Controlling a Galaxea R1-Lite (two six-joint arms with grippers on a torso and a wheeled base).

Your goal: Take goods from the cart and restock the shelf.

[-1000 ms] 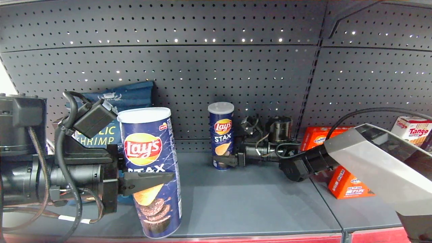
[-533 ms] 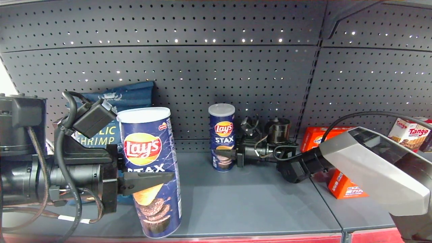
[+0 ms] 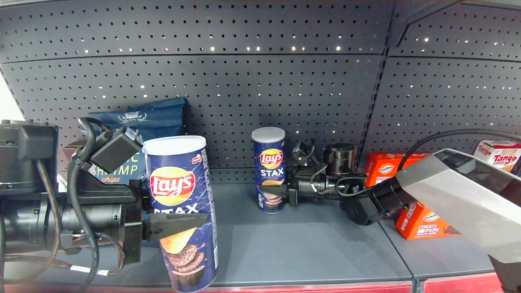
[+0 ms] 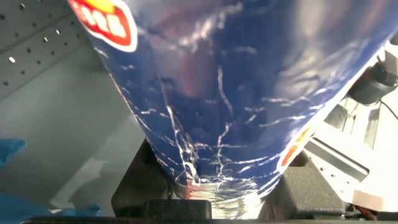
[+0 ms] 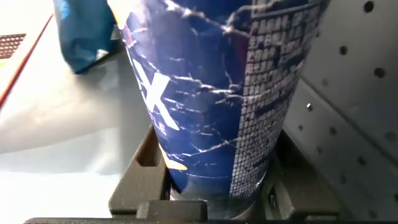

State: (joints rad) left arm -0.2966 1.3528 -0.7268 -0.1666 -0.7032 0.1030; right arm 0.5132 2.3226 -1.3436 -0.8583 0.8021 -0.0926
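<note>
My left gripper (image 3: 179, 224) is shut on a tall blue chips can (image 3: 181, 211), held upright at the shelf's front edge on the left; the can's blue side (image 4: 236, 93) looms close in the left wrist view. My right gripper (image 3: 272, 191) is shut on a second blue chips can (image 3: 269, 169), upright near the pegboard back wall at the middle of the grey shelf (image 3: 301, 244). That can's lower body (image 5: 217, 93) sits between the fingers in the right wrist view.
A blue shrimp chips bag (image 3: 138, 134) leans on the back wall behind the left can. Orange boxes (image 3: 423, 221) lie on the shelf's right section, with a white and red wafer box (image 3: 497, 154) farther right. Open shelf floor lies between the two cans.
The right gripper has shifted its can slightly right and toward the front. The left gripper has lowered its can a little at the shelf's front edge.
</note>
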